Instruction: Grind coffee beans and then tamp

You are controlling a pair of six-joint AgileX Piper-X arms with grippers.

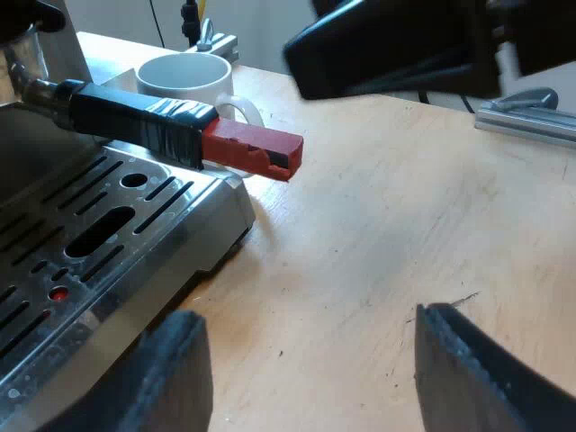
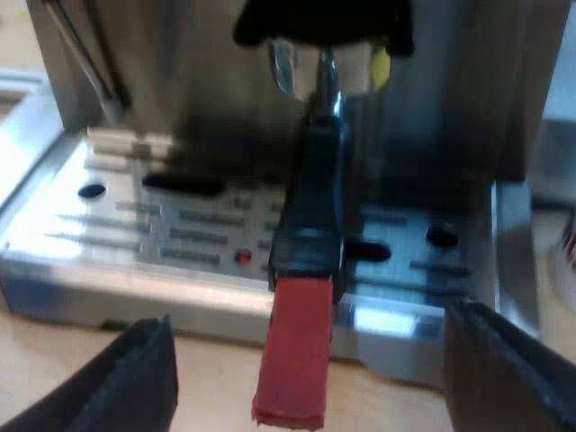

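Note:
The metal holder is locked into the espresso machine's front; its dark handle (image 1: 135, 117) ends in a red tip (image 1: 256, 148) that juts out past the drip tray (image 1: 99, 234). My left gripper (image 1: 306, 369) is open, low over the wooden table beside the tray, short of the red tip. A white mug (image 1: 184, 79) stands behind the handle. Facing the machine head-on, my right gripper (image 2: 310, 378) is open, its fingers (image 2: 135, 378) spread either side of the red end (image 2: 295, 355), apart from it. The other arm's dark gripper (image 1: 396, 49) hangs over the table near the red tip.
The machine's steel drip tray (image 2: 180, 225) has slots and a small red float. A steam wand (image 2: 85, 58) hangs at the machine's front. A metal bracket (image 1: 526, 112) lies on the table beyond the dark gripper. Bare wooden tabletop (image 1: 387, 243) stretches out from the tray.

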